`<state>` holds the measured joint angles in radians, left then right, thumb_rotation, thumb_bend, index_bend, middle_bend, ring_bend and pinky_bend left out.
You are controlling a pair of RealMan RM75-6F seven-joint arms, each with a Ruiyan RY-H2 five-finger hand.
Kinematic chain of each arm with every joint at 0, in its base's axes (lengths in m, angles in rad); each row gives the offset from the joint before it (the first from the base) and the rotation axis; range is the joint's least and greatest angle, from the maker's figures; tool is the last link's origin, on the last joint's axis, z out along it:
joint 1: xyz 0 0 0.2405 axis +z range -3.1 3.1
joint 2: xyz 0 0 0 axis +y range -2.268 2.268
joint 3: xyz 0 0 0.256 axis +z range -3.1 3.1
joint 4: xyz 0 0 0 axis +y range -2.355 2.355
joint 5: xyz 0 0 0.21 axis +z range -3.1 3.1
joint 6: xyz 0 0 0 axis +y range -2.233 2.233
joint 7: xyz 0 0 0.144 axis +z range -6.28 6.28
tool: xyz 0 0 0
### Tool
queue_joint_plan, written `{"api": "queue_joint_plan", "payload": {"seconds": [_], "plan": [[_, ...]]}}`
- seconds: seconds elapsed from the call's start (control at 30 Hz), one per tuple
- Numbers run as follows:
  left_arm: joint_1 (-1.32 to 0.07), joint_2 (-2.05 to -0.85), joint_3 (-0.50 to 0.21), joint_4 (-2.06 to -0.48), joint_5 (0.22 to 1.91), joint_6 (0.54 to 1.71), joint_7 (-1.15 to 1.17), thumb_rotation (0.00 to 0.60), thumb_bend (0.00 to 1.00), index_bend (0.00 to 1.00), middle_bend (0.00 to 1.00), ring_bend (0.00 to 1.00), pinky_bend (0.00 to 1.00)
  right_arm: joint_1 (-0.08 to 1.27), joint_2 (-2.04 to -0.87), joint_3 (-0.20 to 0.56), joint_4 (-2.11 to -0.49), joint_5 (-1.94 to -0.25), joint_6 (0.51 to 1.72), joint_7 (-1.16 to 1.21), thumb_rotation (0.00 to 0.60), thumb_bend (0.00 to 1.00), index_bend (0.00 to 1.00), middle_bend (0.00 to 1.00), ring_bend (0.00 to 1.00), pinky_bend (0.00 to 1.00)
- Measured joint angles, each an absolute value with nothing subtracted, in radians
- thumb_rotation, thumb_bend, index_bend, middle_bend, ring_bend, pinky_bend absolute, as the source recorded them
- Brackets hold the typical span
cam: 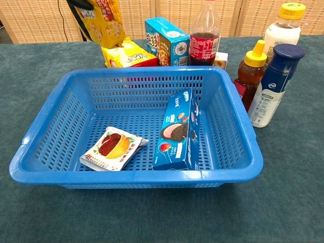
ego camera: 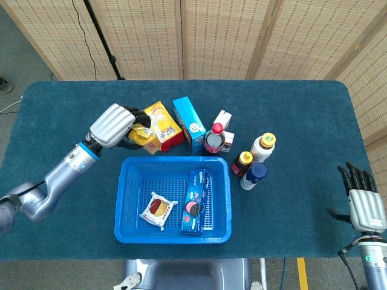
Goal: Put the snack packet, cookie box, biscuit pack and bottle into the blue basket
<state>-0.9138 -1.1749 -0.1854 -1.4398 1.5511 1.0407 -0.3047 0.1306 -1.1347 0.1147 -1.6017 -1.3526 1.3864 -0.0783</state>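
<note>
Blue basket [cam: 238,147] sits nearest the robot on the teal table [ego camera: 302,109]. Inside: snack packet [cam: 112,149] lying flat at front left, red/yellow picture on white wrap, text too small to read. Cookie box [cam: 178,130] stands on its long edge in the right half, tilted toward the basket's right wall; blue w/ dark sandwich cookies printed, looks like Oreo lettering near the top end.

Right hand [ego camera: 364,204] is at the table's near right corner, well apart from everything, fingers straight and spread, holding nothing.

Just right of the basket: dark-blue-capped white bottle [cam: 272,87], amber squeeze bottle w/ yellow nozzle [cam: 249,71], yellow-capped white bottle [cam: 282,25] behind them.

Behind the basket: yellow biscuit pack [cam: 130,54] lying on the table, red edge, writing unreadable. Upright blue carton [cam: 165,41] w/ cookie picture. Cola-type bottle [cam: 203,35], red label, dark liquid. Small red/white carton [ego camera: 224,132] beside it.

Left hand [ego camera: 115,125] is over the far-left corner of the basket area, fingers curled round a yellow packet [cam: 104,21] raised off the table; printed snacks show on it, text not legible.
</note>
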Motion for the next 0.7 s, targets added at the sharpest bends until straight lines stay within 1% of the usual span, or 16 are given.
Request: {"api": "queue_joint_plan", "payload": {"seconds": [0.1,0.23,0.33,0.47,0.7], "plan": [[-0.894,-1.079,-0.167,-1.569,1.596,1.077,-0.349,0.6,0.32,0.8,0.72,0.63,0.64,0.129,-1.132,0.114,-1.605,-1.357,1.39,-0.075,0.6,0.0,0.0,0.0,0.0,0.0],[-0.885,-0.961,-0.121,-1.733,1.662,1.032,-0.446,0.6,0.32,0.8,0.72,0.63,0.64,0.128,-1.129,0.113,-1.607,-1.361,1.392,-0.07,0.6,0.0,0.0,0.0,0.0,0.0],[-0.886,-0.951,-0.095,-1.763,1.696,1.0,-0.458,0.6,0.32,0.8,0.72,0.63,0.64,0.127,-1.127,0.113,-1.608,-1.362,1.393,-0.066,0.6,0.0,0.0,0.0,0.0,0.0],[-0.891,-0.968,-0.084,-1.771,1.698,0.974,-0.422,0.6,0.32,0.8,0.72,0.63,0.64,0.125,-1.123,0.114,-1.607,-1.363,1.396,-0.059,0.6,0.0,0.0,0.0,0.0,0.0],[-0.916,-0.994,-0.063,-1.786,1.634,0.832,-0.367,0.6,0.32,0.81,0.72,0.63,0.64,0.123,-1.119,0.115,-1.607,-1.362,1.397,-0.052,0.6,0.0,0.0,0.0,0.0,0.0]]}}
